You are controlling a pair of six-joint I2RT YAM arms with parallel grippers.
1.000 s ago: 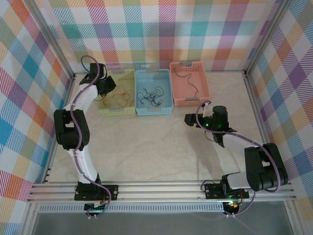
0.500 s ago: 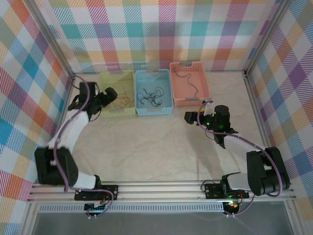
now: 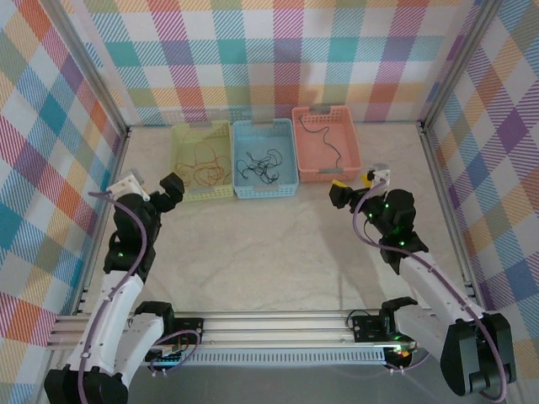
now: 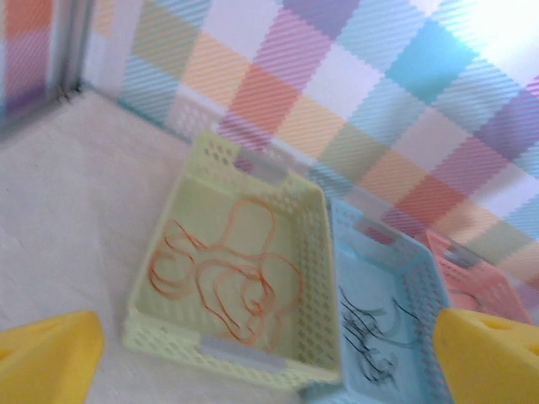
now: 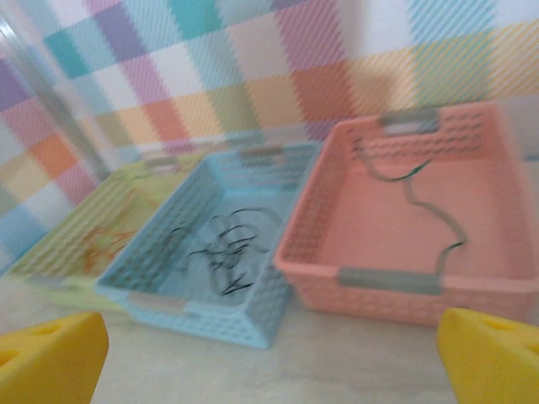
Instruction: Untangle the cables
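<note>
Top external: thin orange-red cables (image 3: 205,166) lie looped in the pale-yellow perforated plastic basket (image 3: 202,195), just beyond the left gripper (image 3: 171,190). Thin black cables (image 3: 259,162) lie in the light-blue perforated plastic basket (image 3: 265,193). The right gripper (image 3: 338,195) is farther off. Both grippers' fingers are spread wide and empty.

Robot lab test cell: left arm (image 3: 126,269) and right arm (image 3: 421,269) are bolted to an aluminium extrusion rail (image 3: 278,324) at the near edge of a plain worktop (image 3: 269,244), with extrusion posts (image 3: 88,67) framing the corners. The walls (image 3: 278,59) are multicolour plaid panels on three sides, which looks staged rather than domestic. Props sit in a neat row at the back: yellow-green basket (image 3: 202,194), blue basket (image 3: 265,192) and pink basket (image 3: 324,176), with thin cables (image 3: 259,164) loose inside.
</note>
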